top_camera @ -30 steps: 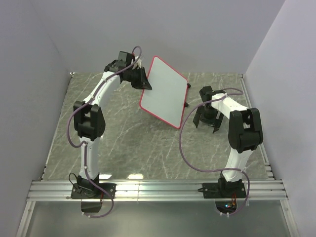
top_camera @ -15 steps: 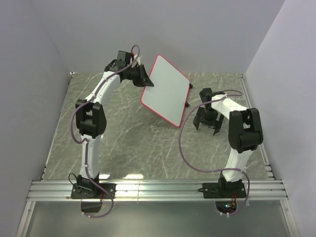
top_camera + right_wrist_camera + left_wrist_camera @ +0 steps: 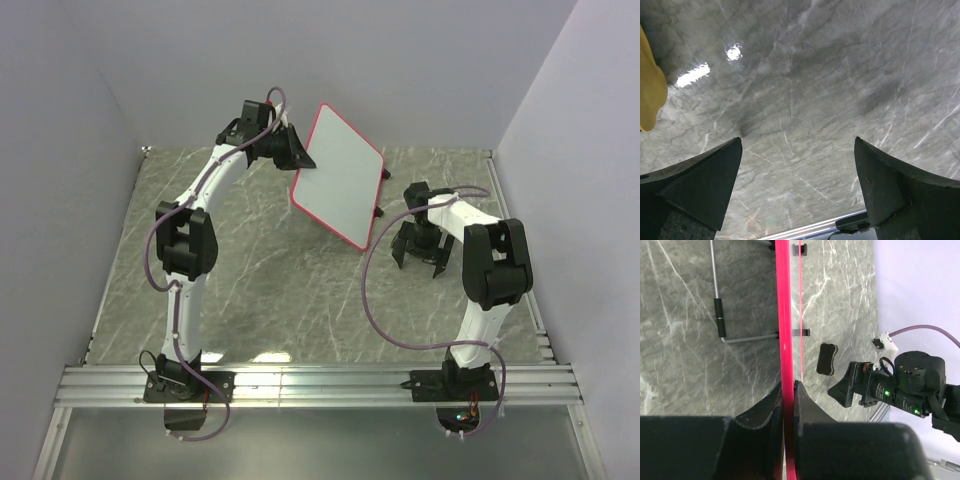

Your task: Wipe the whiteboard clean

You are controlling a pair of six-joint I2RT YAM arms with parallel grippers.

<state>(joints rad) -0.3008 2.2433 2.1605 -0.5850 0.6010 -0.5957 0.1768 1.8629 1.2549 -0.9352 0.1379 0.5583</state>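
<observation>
The whiteboard (image 3: 339, 187), white with a thin red rim and no marks showing on the face I see, is standing on the table and tipped steeply on edge. My left gripper (image 3: 297, 157) is shut on its upper left rim. The left wrist view shows that rim (image 3: 785, 330) edge-on, clamped between my fingers (image 3: 789, 390). The right gripper (image 3: 418, 250) hangs open just above the table to the board's right, holding nothing (image 3: 798, 142). A bone-shaped eraser (image 3: 826, 359) lies on the table near it; its yellow side (image 3: 649, 95) shows at the left edge of the right wrist view.
A wire stand (image 3: 720, 315) with black sleeves is fixed to the board's back. The marble tabletop (image 3: 250, 270) is walled in at the back and on both sides. A metal rail (image 3: 320, 385) runs along the near edge by the arm bases.
The left gripper has tightened on the rim and tipped the whiteboard more upright, shifting it slightly right. The right gripper has drifted a little nearer, still open.
</observation>
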